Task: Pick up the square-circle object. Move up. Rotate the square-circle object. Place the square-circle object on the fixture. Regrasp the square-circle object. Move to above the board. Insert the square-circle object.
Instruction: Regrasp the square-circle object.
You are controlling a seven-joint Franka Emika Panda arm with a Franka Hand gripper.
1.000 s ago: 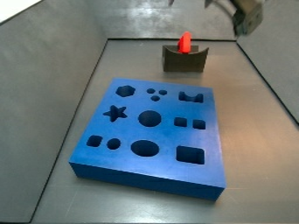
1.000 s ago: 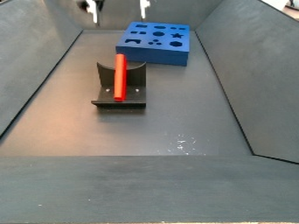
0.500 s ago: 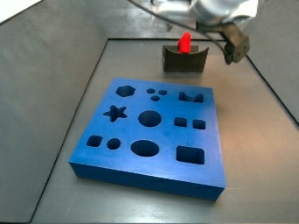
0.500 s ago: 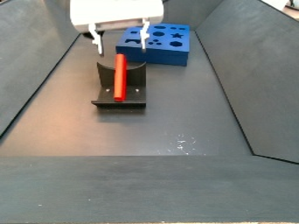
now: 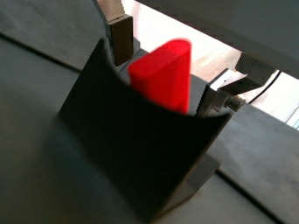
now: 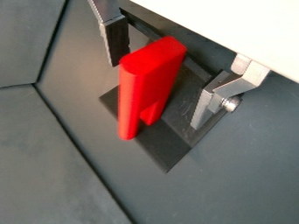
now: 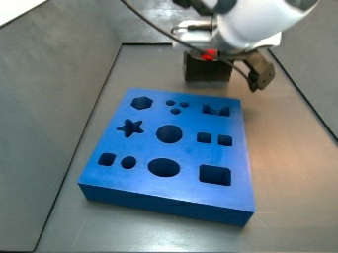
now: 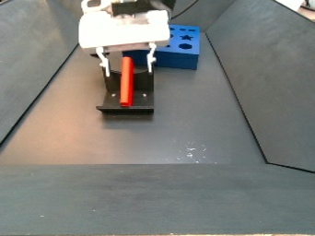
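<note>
The red square-circle object (image 6: 149, 83) stands upright on the dark fixture (image 5: 128, 149), also seen from the side as a red bar (image 8: 124, 78) on the fixture (image 8: 125, 100). My gripper (image 6: 163, 68) is lowered over it and open. One silver finger (image 6: 114, 37) stands on each side of the red piece with a gap between finger and piece (image 5: 163, 74). In a side view the gripper (image 8: 125, 67) straddles the piece. Seen from the opposite side, the gripper (image 7: 211, 54) hides most of the piece but not most of the fixture (image 7: 207, 71). The blue board (image 7: 172, 143) lies apart from the fixture.
Sloping dark walls (image 8: 37, 83) enclose the grey floor (image 8: 185, 138). The board (image 8: 185, 46) sits just behind the fixture along the floor's length. The arm's white body (image 7: 251, 20) looms above the fixture.
The gripper has come down from above until its fingers flank the red piece on the fixture. The piece, fixture and board have not moved.
</note>
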